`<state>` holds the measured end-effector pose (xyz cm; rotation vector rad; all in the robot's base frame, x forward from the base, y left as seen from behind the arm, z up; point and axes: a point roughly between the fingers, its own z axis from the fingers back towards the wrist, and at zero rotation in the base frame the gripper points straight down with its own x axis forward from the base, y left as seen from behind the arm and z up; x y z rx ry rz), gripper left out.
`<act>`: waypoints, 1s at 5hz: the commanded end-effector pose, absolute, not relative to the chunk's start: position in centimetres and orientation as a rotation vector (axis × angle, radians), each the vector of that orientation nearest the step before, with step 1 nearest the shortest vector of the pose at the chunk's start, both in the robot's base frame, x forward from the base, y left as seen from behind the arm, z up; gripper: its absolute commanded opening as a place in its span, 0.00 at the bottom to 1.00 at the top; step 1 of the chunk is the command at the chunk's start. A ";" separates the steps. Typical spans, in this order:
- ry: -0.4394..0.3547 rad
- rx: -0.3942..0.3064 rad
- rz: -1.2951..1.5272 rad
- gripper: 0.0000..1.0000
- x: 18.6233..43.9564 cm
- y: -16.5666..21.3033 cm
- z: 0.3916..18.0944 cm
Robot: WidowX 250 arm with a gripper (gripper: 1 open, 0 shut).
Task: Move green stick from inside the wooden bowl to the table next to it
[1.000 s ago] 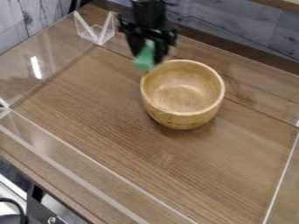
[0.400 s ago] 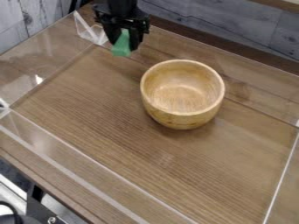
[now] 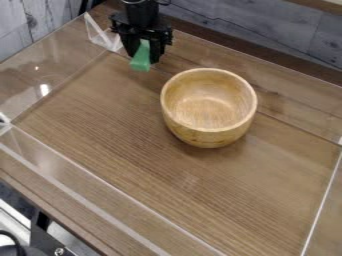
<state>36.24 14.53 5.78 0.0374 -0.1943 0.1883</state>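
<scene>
Black gripper (image 3: 140,47) clamps the small bright green stick (image 3: 139,58), far-left of the round light-tan wooden bowl (image 3: 209,106); released above the brown wood-grain table (image 3: 120,150), it could bounce.

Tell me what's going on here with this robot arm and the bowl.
The robot's gripper is shut on a green stick, holding it low over the table, toward the back and to the left of the wooden bowl in the camera view. The bowl looks empty now, so the stick is already out and just needs setting down beside it.
</scene>
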 end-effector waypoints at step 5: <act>-0.210 0.068 0.197 1.00 36.4 15.4 6.3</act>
